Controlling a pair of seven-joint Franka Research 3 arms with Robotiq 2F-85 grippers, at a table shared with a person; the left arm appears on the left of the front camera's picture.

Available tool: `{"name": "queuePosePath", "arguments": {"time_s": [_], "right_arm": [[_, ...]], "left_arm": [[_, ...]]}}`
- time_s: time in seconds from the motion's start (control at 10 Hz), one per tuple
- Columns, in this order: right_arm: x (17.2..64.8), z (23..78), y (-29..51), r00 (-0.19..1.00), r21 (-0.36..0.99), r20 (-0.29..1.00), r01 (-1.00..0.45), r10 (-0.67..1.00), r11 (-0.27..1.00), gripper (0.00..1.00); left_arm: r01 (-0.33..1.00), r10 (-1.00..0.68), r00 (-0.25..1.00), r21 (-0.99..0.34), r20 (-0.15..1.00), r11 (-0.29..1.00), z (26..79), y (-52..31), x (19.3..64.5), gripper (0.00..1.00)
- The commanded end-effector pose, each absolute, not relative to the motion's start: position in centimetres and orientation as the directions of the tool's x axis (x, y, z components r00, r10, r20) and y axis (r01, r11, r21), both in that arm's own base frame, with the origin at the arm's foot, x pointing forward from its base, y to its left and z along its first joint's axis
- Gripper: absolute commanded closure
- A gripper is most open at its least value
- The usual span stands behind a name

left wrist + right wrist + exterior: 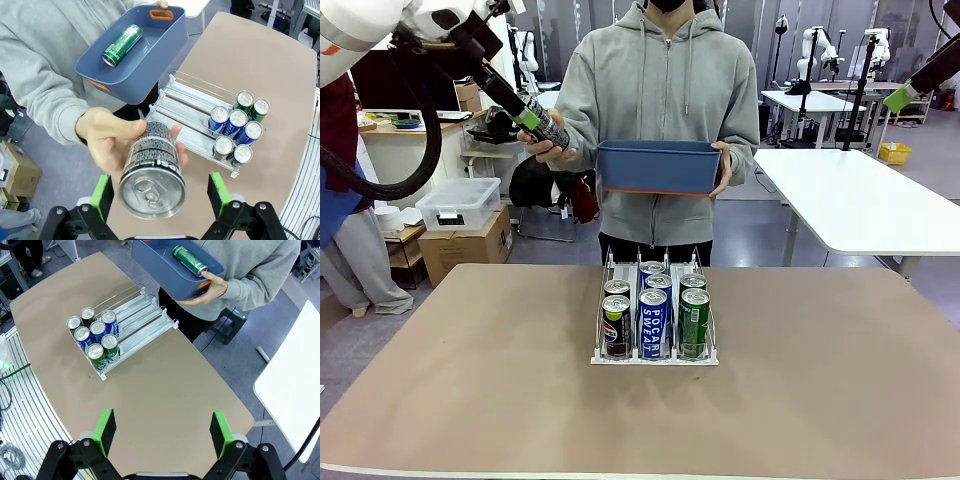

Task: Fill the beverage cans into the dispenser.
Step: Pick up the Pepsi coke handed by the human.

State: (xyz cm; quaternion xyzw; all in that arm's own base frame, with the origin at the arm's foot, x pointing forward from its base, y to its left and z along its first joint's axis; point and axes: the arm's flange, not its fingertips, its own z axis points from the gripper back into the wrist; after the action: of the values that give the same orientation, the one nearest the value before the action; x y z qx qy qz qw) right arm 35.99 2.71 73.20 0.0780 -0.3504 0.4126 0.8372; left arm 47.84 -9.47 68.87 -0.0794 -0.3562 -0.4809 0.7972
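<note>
Though a hand (105, 142) holds a black can (152, 172) inside it, the left tool (161, 184) gapes; right tool (162, 422) too.

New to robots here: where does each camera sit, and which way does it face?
Front view: fixed on the robot's side, facing across the dispenser to the person; left arm shows upper left.
Left wrist view: on the left wrist, looking past the open left gripper at a black can in the person's hand.
Right wrist view: on the right wrist, high over the table; open right gripper shows.
Wrist views share: dispenser, green can, blue bin.
</note>
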Motion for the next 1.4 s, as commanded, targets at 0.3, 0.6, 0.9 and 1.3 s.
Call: {"name": "queuePosePath", "arguments": {"time_s": [0.3, 0.6, 0.9, 1.3], "right_arm": [[36.0, 73.1, 2.7, 0.414, -0.158, 0.650, -0.746, 0.637, 0.647, 0.00], [36.0, 73.1, 2.7, 0.414, -0.158, 0.650, -0.746, 0.637, 0.647, 0.00], [36.0, 73.1, 2.7, 0.414, -0.158, 0.650, -0.746, 0.637, 0.647, 0.00], [36.0, 73.1, 2.7, 0.414, -0.158, 0.650, -0.746, 0.637, 0.647, 0.00]], "left_arm": [[0.825, -0.676, 0.253, 0.210, 0.692, 0.524, 67.1, -8.9, 49.0, 0.00], [0.818, -0.689, 0.293, 0.199, 0.663, 0.539, 67.7, -9.6, 48.9, 0.00], [0.802, -0.695, 0.291, 0.227, 0.657, 0.552, 67.8, -9.6, 48.7, 0.39], [0.782, -0.686, 0.317, 0.228, 0.655, 0.580, 67.9, -8.7, 48.3, 0.79]]}}
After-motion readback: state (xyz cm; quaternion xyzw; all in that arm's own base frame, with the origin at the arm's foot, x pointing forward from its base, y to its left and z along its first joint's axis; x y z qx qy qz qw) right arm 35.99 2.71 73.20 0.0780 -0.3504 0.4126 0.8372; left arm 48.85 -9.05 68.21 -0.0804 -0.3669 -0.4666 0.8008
